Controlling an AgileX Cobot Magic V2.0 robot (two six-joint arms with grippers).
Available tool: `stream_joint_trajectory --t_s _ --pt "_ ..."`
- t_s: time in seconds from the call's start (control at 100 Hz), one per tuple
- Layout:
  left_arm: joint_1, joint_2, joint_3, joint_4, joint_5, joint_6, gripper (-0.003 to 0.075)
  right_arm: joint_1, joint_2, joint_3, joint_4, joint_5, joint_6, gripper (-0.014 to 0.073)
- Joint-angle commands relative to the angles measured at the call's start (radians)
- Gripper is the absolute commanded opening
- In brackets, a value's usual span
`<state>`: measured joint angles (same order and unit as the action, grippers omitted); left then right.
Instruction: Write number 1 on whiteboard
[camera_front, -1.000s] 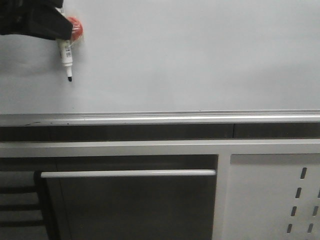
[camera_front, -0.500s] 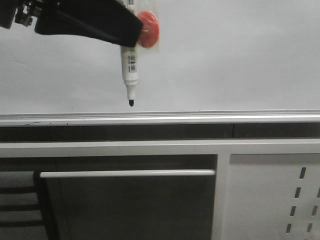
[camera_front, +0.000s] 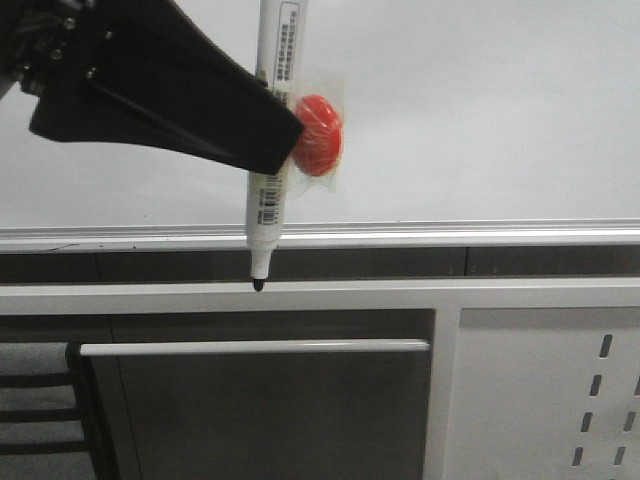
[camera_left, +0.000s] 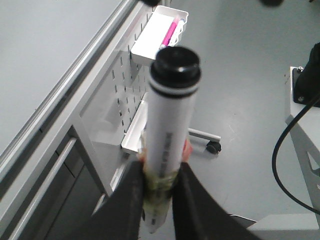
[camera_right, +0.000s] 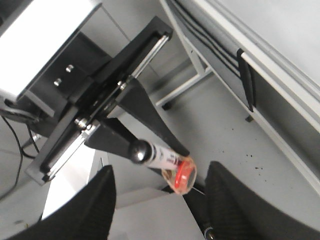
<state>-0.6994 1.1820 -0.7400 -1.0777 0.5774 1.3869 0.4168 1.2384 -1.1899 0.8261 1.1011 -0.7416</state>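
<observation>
The whiteboard fills the upper front view, with its silver rail along the lower edge. No black stroke of a number 1 shows on it. My left gripper is shut on a white marker, held upright with its black tip pointing down, seen below the rail. A red disc is taped to the marker. In the left wrist view the fingers clamp the marker barrel. My right gripper is open and empty, and looks at the marker and the left gripper.
Below the rail stand a dark cabinet with a silver handle bar and a white panel with slotted holes. A white tray with a pink pen hangs on the panel. A black cable lies at the side.
My left gripper has carried the marker rightward, lower in the front view and larger in it. The tip went from over the board's lower left to below the rail.
</observation>
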Motion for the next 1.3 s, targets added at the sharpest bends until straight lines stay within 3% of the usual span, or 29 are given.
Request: stream_joint_trajectory --t_s 0.0,0.28,0.66,1.1,1.19,1.29 --pt "-0.009 -0.021 -0.033 -0.034 0.001 -0.010 -0.0020 0.024 0.028 -0.078 0.018 0.004 -0.011 0.0364" --pt "-0.009 0.007 -0.035 -0.029 -0.014 -0.030 -0.0020 0.058 0.090 -0.149 0.002 0.041 -0.011 0.0364" --pt "-0.009 0.101 -0.128 0.062 0.045 -0.098 -0.0020 0.090 0.098 -0.165 -0.186 0.066 0.017 0.0364" --pt "-0.009 0.125 -0.147 0.077 0.062 -0.098 -0.0020 0.090 0.119 -0.165 -0.183 0.064 0.017 0.0362" --pt "-0.009 0.125 -0.147 0.077 0.062 -0.098 -0.0020 0.090 0.138 -0.165 -0.172 0.077 0.017 0.0298" --pt "-0.009 0.125 -0.147 0.077 0.062 -0.098 -0.0020 0.091 0.142 -0.165 -0.167 0.077 0.017 0.0146"
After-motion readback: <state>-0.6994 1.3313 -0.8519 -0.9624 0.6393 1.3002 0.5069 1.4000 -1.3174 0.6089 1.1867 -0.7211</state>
